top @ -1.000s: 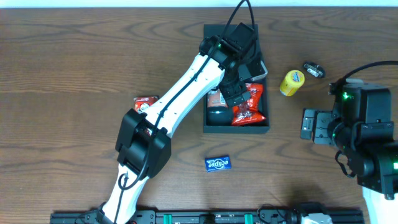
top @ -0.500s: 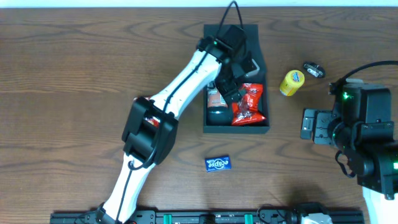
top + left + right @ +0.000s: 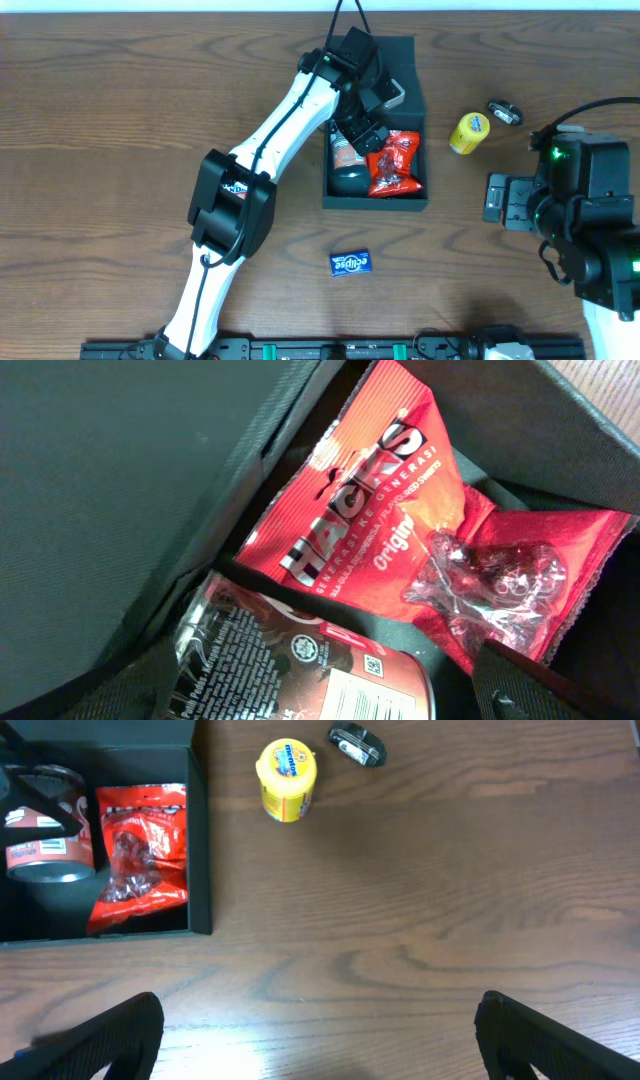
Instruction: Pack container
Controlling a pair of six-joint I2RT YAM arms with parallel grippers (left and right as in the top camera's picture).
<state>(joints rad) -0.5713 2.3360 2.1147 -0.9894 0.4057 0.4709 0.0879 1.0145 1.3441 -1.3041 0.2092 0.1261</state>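
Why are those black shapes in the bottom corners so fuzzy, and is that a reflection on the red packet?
Right wrist view: the fingers likely sit too near the lens and blur, while the yellow tub is sharp. Left wrist view: yes, light glints off the clear crinkled window of the red packet. Overhead view: even light, little shadow around the container.

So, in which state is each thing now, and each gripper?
container: lid open, two items inside.
can: lying inside the container.
red candy bag: inside, beside the can.
yellow jar: on the table, lid closed.
blue gum pack: flat on the table.
left gripper: at the container, jaws unclear.
right gripper: open, empty.
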